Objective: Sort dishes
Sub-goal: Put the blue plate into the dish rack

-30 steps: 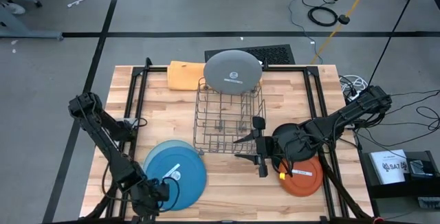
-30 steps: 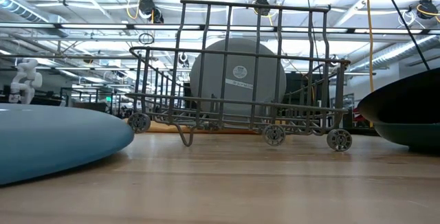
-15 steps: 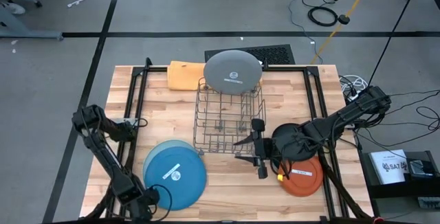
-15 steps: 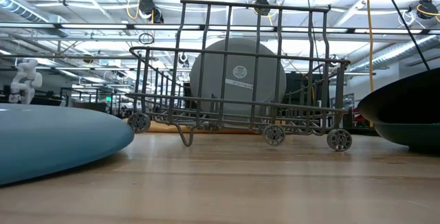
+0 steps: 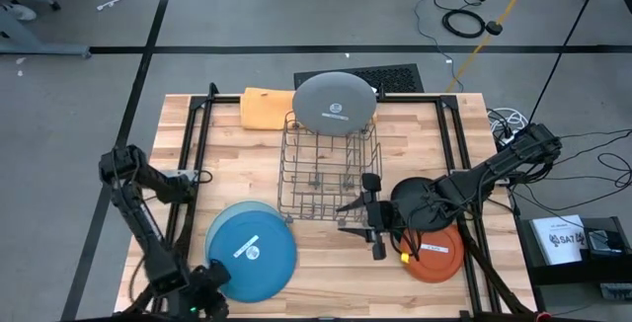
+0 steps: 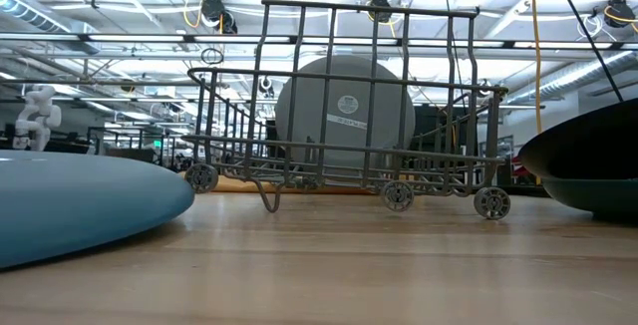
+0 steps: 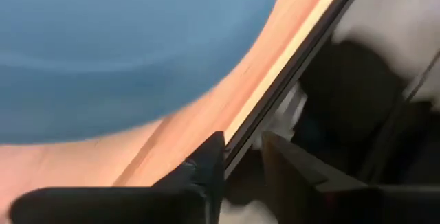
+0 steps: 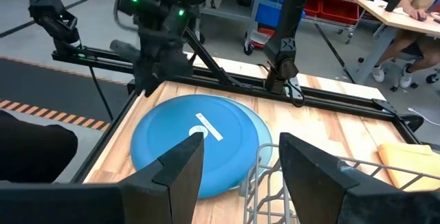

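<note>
- High view: left gripper (image 5: 202, 297) at the counter (image 5: 326, 253) edge beside the blue plate (image 5: 252, 251), fingers parted, empty.
- Right gripper (image 5: 357, 215) near the rack (image 5: 329, 167), fingers apart, empty.

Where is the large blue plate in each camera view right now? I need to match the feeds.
High view: blue plate at the table's near-left, beside the left gripper.
Low view: its rim fills the left edge.
Left wrist view: blue surface across the top.
Right wrist view: centre, past the fingers.
Shared landmark: the wire rack.
</note>
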